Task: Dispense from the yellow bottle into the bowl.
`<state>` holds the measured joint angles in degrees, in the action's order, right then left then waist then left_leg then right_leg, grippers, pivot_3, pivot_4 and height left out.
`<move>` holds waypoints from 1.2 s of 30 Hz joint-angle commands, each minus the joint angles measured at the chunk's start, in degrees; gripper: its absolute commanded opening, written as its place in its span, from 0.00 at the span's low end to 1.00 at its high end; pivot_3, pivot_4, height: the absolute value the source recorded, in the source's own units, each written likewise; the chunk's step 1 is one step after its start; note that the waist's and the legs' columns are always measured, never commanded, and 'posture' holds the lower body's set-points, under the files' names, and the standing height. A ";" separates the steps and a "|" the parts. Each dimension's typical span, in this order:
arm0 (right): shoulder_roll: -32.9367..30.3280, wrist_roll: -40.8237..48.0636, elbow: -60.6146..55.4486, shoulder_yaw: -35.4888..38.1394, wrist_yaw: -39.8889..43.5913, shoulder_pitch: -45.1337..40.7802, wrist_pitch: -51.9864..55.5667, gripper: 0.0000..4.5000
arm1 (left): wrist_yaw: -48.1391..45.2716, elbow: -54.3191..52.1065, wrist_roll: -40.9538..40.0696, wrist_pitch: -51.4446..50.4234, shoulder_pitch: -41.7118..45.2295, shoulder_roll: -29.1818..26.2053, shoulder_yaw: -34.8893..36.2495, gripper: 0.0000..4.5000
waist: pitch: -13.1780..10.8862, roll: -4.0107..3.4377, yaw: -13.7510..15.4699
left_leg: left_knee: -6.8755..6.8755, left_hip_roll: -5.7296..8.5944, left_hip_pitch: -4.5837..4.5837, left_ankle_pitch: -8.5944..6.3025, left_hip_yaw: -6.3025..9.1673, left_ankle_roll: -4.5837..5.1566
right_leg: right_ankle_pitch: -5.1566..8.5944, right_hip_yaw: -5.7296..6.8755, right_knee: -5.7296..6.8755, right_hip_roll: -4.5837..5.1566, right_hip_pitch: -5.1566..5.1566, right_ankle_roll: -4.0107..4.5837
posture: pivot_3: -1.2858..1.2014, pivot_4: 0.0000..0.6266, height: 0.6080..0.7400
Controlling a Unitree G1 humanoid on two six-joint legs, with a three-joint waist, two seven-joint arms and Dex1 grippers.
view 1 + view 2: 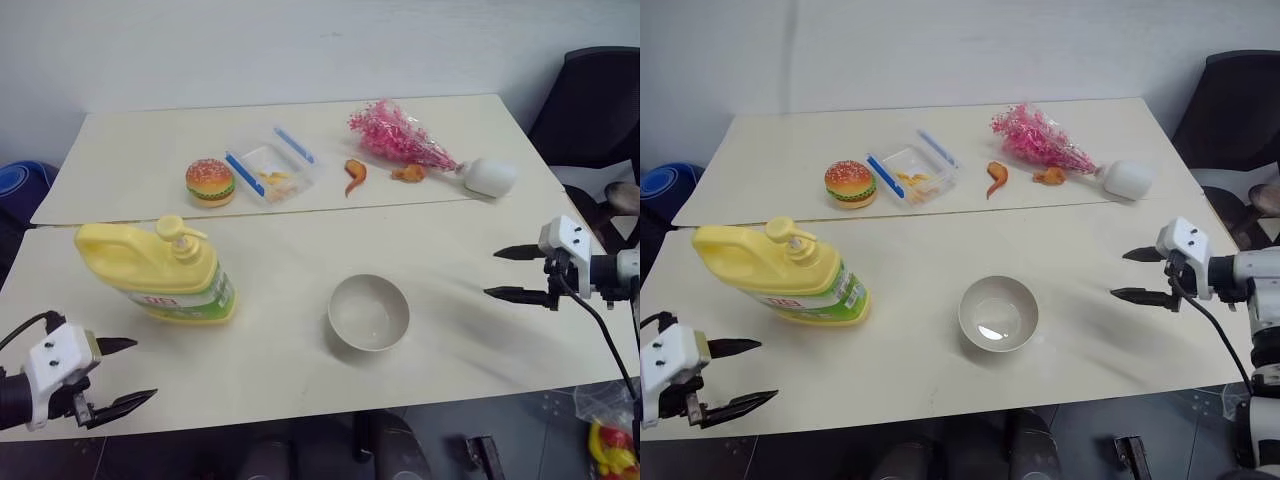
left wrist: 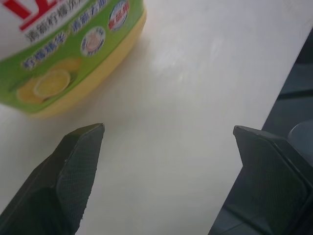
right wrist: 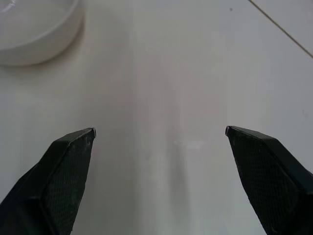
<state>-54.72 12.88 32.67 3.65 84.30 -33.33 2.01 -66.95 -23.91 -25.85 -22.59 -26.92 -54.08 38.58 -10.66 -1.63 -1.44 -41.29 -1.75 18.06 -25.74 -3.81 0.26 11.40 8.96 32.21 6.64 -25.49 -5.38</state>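
Pressing the pump is the risky part here: the yellow bottle (image 1: 160, 272) stands on the left of the tabletop (image 1: 300, 250) with the bowl (image 1: 368, 312) well apart to its right, so a press from where things sit would likely squirt onto bare tabletop rather than into the bowl. A one-sided push on the pump head could also tip or slide the squat jug unless the other gripper steadies it. The left gripper (image 1: 122, 373) hovers near the tabletop's front edge, just in front of the bottle, jaws spread wide and empty. The right gripper (image 1: 512, 273) hangs out to the right of the bowl, likewise spread wide and holding nothing.

Both eye views give the whole layout, including a toy burger (image 1: 210, 182), a clear container (image 1: 272, 172) and a pink bouquet (image 1: 400, 137) on the far side. In the left wrist view the bottle's green label and base rim show close up, just beyond its fingertips (image 2: 83, 147); the right wrist view catches the bowl's rim across bare tabletop.
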 commanded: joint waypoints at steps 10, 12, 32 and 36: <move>1.32 10.81 -49.83 -5.54 -3.05 14.08 16.08 0.98 | -7.65 -17.64 -18.21 -14.46 9.53 -14.42 1.77 1.00 | 0.01 0.03 0.14 | -0.12 -0.01 -0.09 -0.07 0.09 -0.14 | 0.07 0.00 0.22 -0.02 -0.08 0.12 | 0.52 0.24 1.00; 2.12 9.59 -51.36 -8.14 -2.88 15.41 14.39 0.90 | -6.84 -17.99 -18.63 -14.19 12.13 -14.99 -1.27 1.00 | 0.01 0.03 0.04 | -0.12 0.00 -0.14 -0.08 0.09 -0.16 | 0.08 -0.01 0.24 -0.03 -0.06 0.14 | 0.52 0.24 1.00; 8.72 -7.20 -46.49 -21.37 -10.98 15.09 1.66 0.55 | -2.34 -19.18 -16.53 -13.53 20.32 -14.27 -11.63 1.00 | 0.02 0.06 -0.13 | 0.01 -0.01 -0.60 -0.11 -0.10 -0.24 | 0.20 -0.02 0.45 -0.06 -0.06 0.34 | 0.52 0.24 1.00; 10.84 -9.76 -41.54 -22.90 -12.76 14.97 -0.78 0.55 | -1.83 -18.72 -16.23 -13.51 21.37 -14.55 -12.53 1.00 | 0.04 0.08 -0.14 | 0.01 -0.01 -0.63 -0.11 -0.11 -0.24 | 0.20 -0.02 0.47 -0.06 -0.06 0.35 | 0.52 0.24 1.00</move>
<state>-44.32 3.78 -9.82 -18.60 72.07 -18.11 2.98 -68.97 -42.30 -42.27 -36.53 -6.28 -68.61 25.82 -10.63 -1.55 -1.57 -41.28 -1.75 17.43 -25.85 -3.92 0.02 11.61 8.94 32.70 6.58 -25.55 -5.01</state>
